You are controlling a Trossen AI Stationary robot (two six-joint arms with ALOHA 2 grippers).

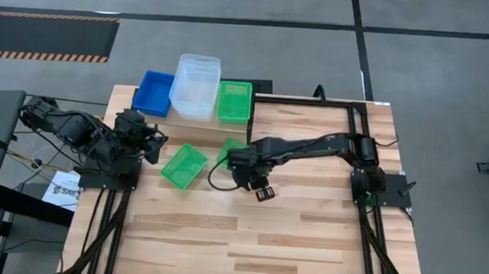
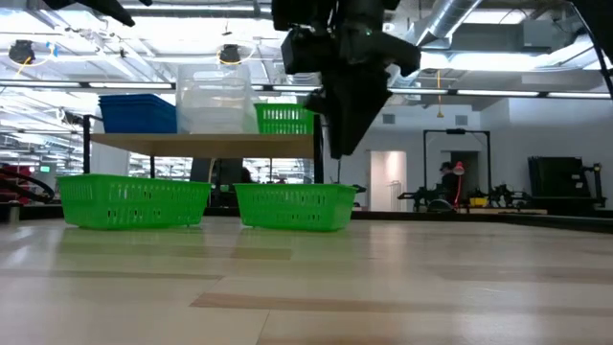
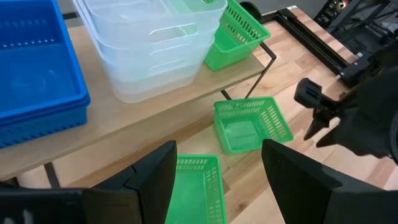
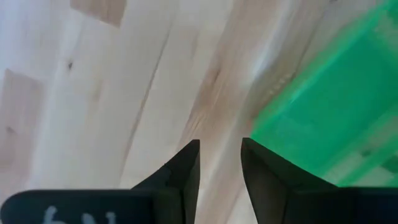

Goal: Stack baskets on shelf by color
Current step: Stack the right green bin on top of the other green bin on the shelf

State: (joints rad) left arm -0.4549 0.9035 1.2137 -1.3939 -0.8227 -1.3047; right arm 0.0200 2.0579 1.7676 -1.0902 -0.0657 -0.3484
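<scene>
Shelf (image 1: 219, 128), light wood top on black metal legs, holds stacked blue baskets (image 1: 154, 93), a stack of clear see-through baskets (image 1: 195, 85) and one green lattice-walled basket (image 1: 235, 102). Two more green baskets sit on the slatted table (image 1: 289, 244): one (image 1: 184, 166) near the left gripper (image 3: 217, 168), fingers wide, empty; the other (image 3: 252, 124) beside the right gripper (image 4: 220, 163), fingers narrow, empty, above the wood.
</scene>
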